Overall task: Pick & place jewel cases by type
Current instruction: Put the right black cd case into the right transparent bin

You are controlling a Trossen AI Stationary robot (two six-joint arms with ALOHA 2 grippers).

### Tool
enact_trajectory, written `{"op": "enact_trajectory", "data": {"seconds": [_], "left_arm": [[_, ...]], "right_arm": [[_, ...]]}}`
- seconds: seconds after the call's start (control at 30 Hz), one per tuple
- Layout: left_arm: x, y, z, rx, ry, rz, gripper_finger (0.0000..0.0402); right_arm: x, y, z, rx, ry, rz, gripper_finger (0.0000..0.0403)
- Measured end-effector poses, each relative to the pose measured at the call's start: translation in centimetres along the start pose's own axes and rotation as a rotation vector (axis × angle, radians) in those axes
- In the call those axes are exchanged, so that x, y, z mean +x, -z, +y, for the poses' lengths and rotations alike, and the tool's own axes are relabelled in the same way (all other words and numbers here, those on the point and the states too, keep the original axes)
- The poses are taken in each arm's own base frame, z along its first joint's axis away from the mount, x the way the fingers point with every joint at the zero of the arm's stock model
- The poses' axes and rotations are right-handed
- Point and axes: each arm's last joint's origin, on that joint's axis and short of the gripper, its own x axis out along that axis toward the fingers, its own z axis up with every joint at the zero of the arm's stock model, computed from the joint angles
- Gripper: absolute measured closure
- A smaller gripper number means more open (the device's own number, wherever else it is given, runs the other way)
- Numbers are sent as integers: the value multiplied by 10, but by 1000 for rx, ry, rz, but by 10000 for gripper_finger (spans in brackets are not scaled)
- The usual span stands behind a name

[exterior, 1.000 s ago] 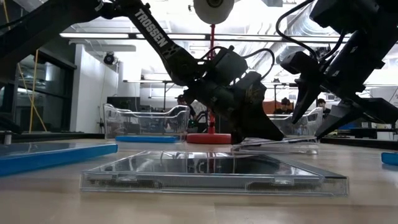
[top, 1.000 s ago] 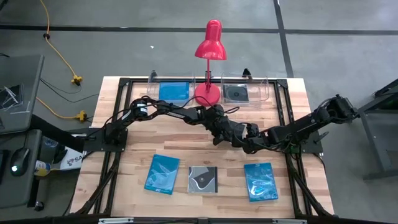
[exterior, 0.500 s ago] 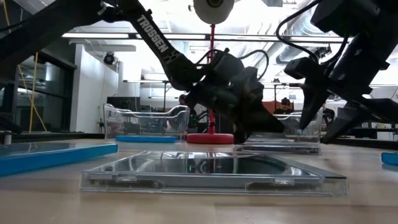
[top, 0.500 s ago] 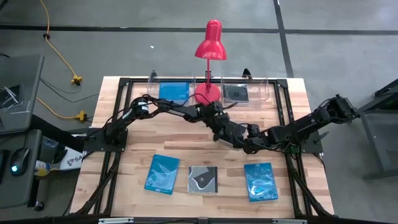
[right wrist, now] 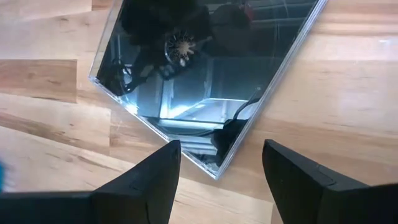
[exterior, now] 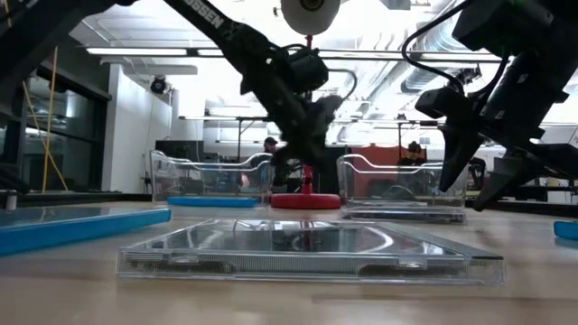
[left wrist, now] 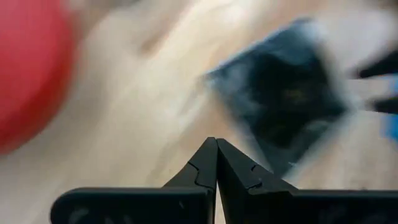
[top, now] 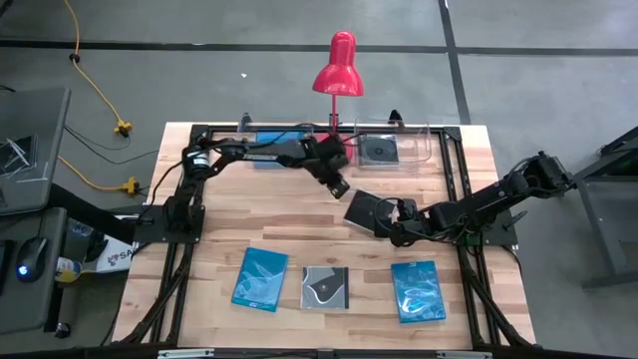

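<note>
A dark jewel case (top: 362, 209) lies flat on the wooden table near its middle. My right gripper (right wrist: 221, 152) is open, slanting down, with one finger on each side of the case's near right corner (right wrist: 217, 173), apart from it. My left gripper (top: 336, 185) is shut on nothing and hangs raised between the lamp's base (top: 332, 152) and the dark case (left wrist: 280, 106). Along the near edge lie a blue patterned case (top: 260, 278), a dark case with a white swirl (top: 325, 287) and another blue patterned case (top: 418, 291).
A red desk lamp (top: 337, 68) stands at the far middle. On either side of it stands a clear tray, the left one (top: 249, 135) holding a blue case (top: 279, 148) and the right one (top: 424, 145) a dark case (top: 379, 150). Bare wood lies left of the middle.
My left gripper, shut throughout, has risen from over the dark case and drawn back toward the table's far edge and the lamp's base, tipping as it went. The dark case stays on the table.
</note>
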Motion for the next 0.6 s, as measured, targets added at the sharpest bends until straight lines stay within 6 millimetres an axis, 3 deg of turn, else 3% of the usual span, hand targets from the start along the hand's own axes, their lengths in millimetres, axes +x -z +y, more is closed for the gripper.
{"op": "enact_trajectory", "data": {"seconds": [0.1,0.37,0.6], "left_arm": [[3,9,-1,-85,-102,34,401],[48,20,4,-226,-15,80,401],[55,22,5,-255,26,107,401]], "right_arm": [[0,0,0,-6,-5,-15,192],[0,-1,0,-49,-10,-51,192],[0,-1,0,-73,-2,-49,192]]}}
